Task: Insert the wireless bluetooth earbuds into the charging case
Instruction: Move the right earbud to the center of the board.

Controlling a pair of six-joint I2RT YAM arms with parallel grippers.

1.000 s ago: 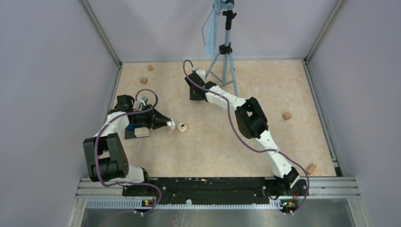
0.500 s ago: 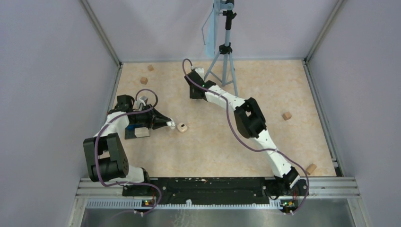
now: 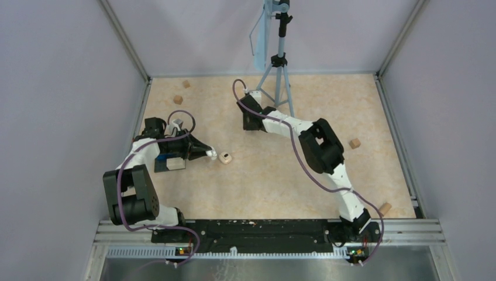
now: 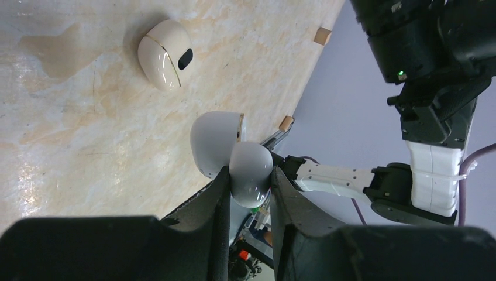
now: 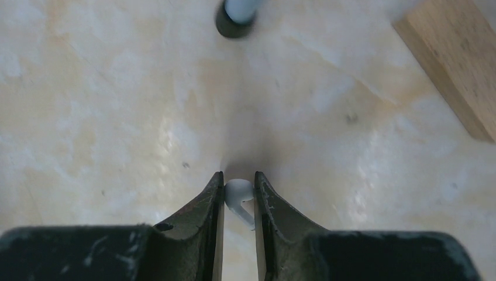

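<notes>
My left gripper (image 3: 209, 154) is shut on a white charging case (image 4: 250, 175). The case's lid (image 4: 214, 142) is hinged open, and I hold it well above the table at the left. A second, cream case (image 3: 225, 158) lies shut on the table just right of it; it also shows in the left wrist view (image 4: 165, 54). My right gripper (image 3: 251, 124) is near the tripod at the back. It is shut on a tiny white earbud (image 5: 237, 192), whose stem hangs between the fingers, just above the table. I see no other earbuds.
A tripod (image 3: 278, 73) stands at the back centre; its foot (image 5: 236, 14) is just ahead of my right gripper, with a wooden block (image 5: 456, 76) to its right. Other tan blocks (image 3: 178, 99) (image 3: 354, 143) (image 3: 384, 208) lie scattered. Walls enclose the table.
My right arm has shifted a little to the right and toward the near side with the earbud. The left arm and both cases have not moved.
</notes>
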